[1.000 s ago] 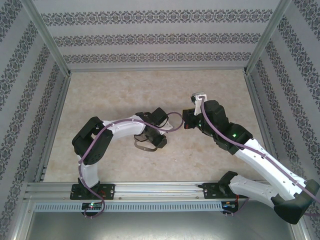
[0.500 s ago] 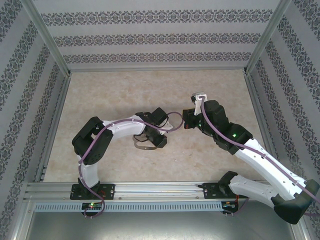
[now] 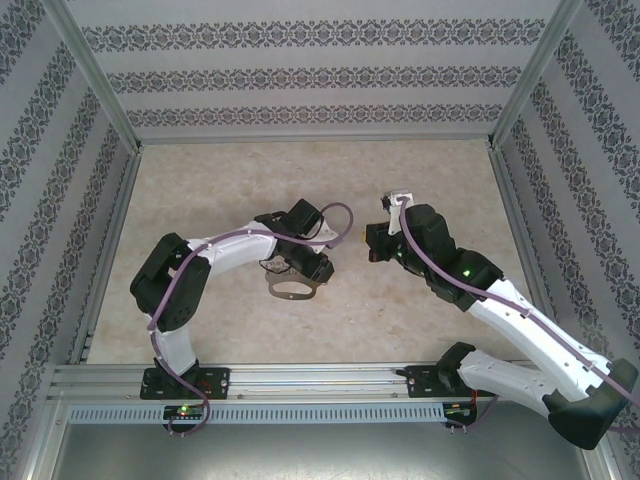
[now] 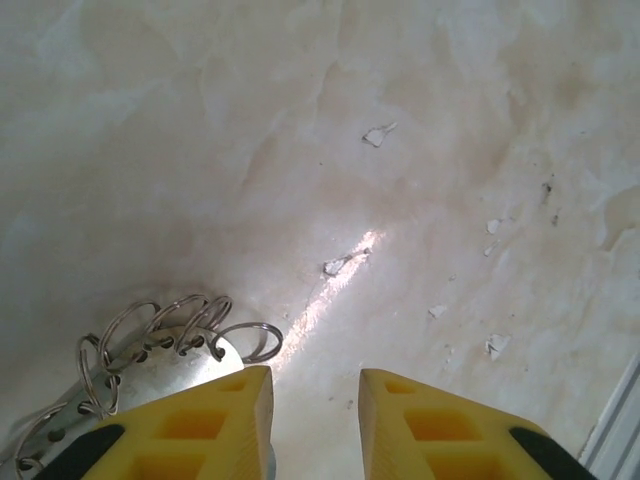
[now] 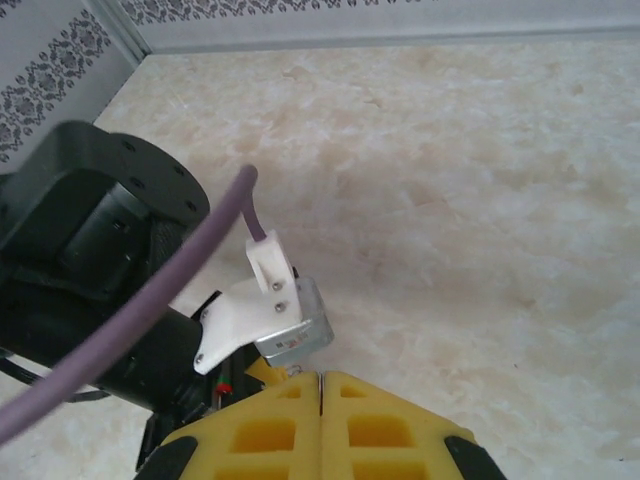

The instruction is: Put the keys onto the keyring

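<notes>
Keyring on the pale marbled tabletop (image 3: 220, 180)
The keyring (image 3: 291, 297), a thin silvery oval loop, lies flat near the table's middle. Its flat silver-grey plate has small wire rings through its holes.

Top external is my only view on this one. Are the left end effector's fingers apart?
Observer: Yes. The left wrist view shows the left end effector with bare table between its yellow fingers.
Operator: What's next to it?
Observer: The keyring, a plate threaded with small wire rings, lies beside one finger, outside the gap.
Operator: And the right side?
Observer: The right end effector is shut, its fingers meeting with nothing seen between them.
</notes>
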